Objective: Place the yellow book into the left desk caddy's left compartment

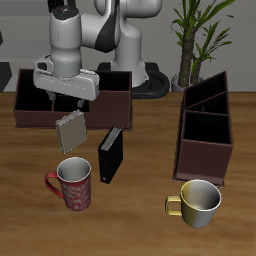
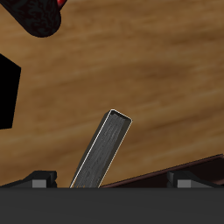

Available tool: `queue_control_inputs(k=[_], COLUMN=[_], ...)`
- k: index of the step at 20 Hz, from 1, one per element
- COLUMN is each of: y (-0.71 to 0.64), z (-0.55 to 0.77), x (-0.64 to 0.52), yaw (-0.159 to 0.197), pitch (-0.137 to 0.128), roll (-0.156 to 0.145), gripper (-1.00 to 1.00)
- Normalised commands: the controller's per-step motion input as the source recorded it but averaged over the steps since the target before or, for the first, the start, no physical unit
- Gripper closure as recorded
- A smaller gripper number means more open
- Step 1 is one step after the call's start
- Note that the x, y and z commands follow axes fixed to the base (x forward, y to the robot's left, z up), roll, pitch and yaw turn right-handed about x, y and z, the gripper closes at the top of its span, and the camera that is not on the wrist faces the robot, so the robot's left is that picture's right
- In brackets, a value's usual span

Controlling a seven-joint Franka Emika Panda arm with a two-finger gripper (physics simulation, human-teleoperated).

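Currently tool (image 1: 70, 108) open above thin grey-tan yellow book (image 1: 71, 130), standing upright on table; maroon broadside left desk caddy (image 1: 205, 128) just behind book.

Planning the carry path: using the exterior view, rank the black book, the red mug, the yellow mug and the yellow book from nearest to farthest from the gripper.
1. Yellow book: standing on the table just below the open gripper.
2. Black book: upright just beside and forward of it.
3. Red mug: below it, toward the table's front edge.
4. Yellow mug: far across the table, near the front edge.
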Motion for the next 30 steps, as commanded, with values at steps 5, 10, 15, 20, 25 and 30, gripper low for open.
queue_control_inputs(k=[5, 10, 15, 20, 25, 30], y=[-0.09, -0.07, 0.07, 0.11, -0.08, -0.09], z=[-0.18, -0.27, -0.30, -0.21, -0.28, -0.19], x=[0.06, 0.05, 0.05, 0.03, 0.02, 0.02], yaw=[-0.023, -0.035, -0.027, -0.021, -0.043, -0.020], pitch=[-0.005, 0.014, 0.036, 0.017, 0.032, 0.019], roll=[-0.011, -0.013, -0.003, 0.004, -0.018, -0.020], gripper=[-1.00, -1.00, -1.00, -1.00, 1.00, 1.00])
